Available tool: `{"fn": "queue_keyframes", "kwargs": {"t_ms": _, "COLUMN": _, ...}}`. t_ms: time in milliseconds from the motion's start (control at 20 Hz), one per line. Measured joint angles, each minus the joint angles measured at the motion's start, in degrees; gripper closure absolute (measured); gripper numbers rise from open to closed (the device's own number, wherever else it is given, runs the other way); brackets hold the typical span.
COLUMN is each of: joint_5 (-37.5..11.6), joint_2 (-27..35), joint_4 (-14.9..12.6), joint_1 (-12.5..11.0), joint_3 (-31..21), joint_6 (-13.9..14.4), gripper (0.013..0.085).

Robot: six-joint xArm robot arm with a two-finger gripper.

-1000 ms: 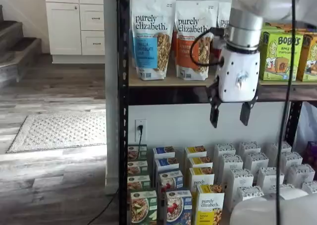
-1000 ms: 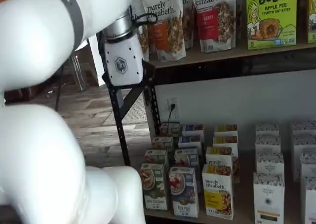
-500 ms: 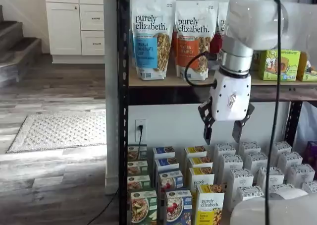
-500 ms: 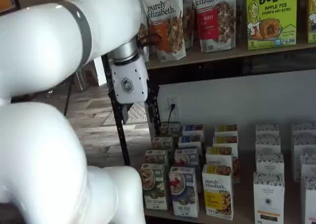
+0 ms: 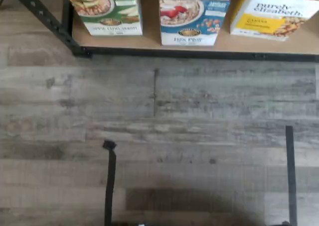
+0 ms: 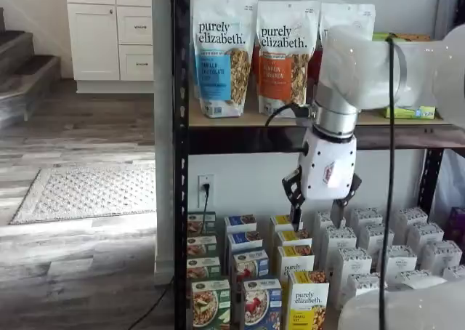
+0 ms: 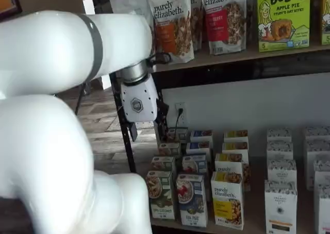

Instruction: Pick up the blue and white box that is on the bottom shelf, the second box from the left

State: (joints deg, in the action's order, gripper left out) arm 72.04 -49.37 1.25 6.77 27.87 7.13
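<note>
Black steel rack [image 6: 180, 126] holds stock in tiers: granola bags [image 6: 221, 54] upright on the upper board, well above the hand, fronts out for easy reading. Bottom shelf [image 5: 149, 43] sits far below the hand; cartons stand there in front-to-back rows, faces forward, so the front one of each row is reachable from the aisle side.

White arm [image 7: 56, 53] reaches in from the camera side and bends down; the wrist points downward, with the hand [image 6: 317, 201] hanging in front of the rack in the open gap between the two tiers. Hand is released: both black fingers hang spread with a clear gap, nothing between them.

Blue and white box [image 6: 261, 304] is the front carton of its row, below the hand and a bit toward the rack post, not touched. Green-fronted carton [image 6: 211, 304] stands just beside it on the post side, yellow carton [image 6: 307, 301] on the other. Tight neighbours probably leave little finger room.
</note>
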Motion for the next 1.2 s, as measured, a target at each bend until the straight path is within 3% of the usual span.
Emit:
{"fn": "queue_keyframes", "kwargs": {"t_ms": 650, "joint_5": -11.31, "joint_2": 7.08, "joint_4": 2.01, "joint_1": 2.3, "joint_3": -3.55, "joint_6": 1.06, "gripper": 0.013}}
{"fn": "queue_keyframes", "kwargs": {"t_ms": 850, "joint_5": -16.71, "joint_2": 11.63, "joint_4": 3.08, "joint_1": 2.29, "joint_3": -4.02, "joint_6": 0.2, "gripper": 0.013}}
{"fn": "queue_keyframes", "kwargs": {"t_ms": 1200, "joint_5": -25.22, "joint_2": 22.76, "joint_4": 2.05, "joint_1": 0.76, "joint_3": -2.1, "joint_6": -1.16, "gripper": 0.013}}
